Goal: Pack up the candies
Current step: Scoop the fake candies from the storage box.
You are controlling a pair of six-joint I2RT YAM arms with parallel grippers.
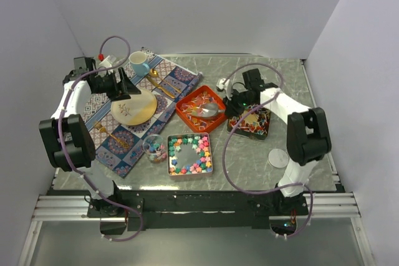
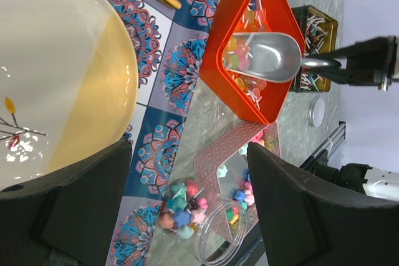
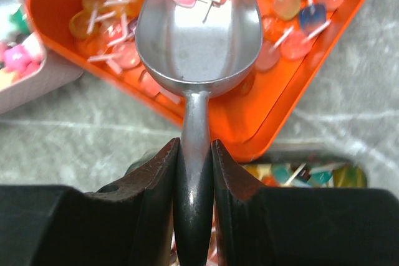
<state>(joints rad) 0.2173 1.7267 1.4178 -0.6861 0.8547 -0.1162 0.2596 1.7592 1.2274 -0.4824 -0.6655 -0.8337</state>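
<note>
The right gripper [image 3: 194,154] is pinched tight on the thin handle of the silver scoop [image 3: 199,42], one finger on each side. The bowl reaches out over the middle of the orange tray [image 3: 299,101]. The bowl is partly filled: several wrapped candies [image 3: 287,4] sit at its front lip, and the rest lie loose on the tray floor around it, their little sticks pointing every way. A dark tin [image 1: 250,123] with more wrapped pieces sits just under the wrist.

Nearer the arm bases, an open metal tin [image 1: 168,157] holds pastel star candies round its edges. A small glass jar [image 1: 154,149] just beside it is partly filled.

The left gripper [image 2: 187,154] is spread wide and holds nothing. It hovers over the plate [image 1: 134,106] on the patterned mat, well apart from the tray.

The main risk is probably the grip itself. The handle is round and smooth, so a loaded bowl could twist in the jaws and tip its candies onto the worktop. Pushing the scoop forward may also slide the light tray, since nothing braces it. The sticks could snag on the scoop lip, so pieces flick out over the tray's low wall.
</note>
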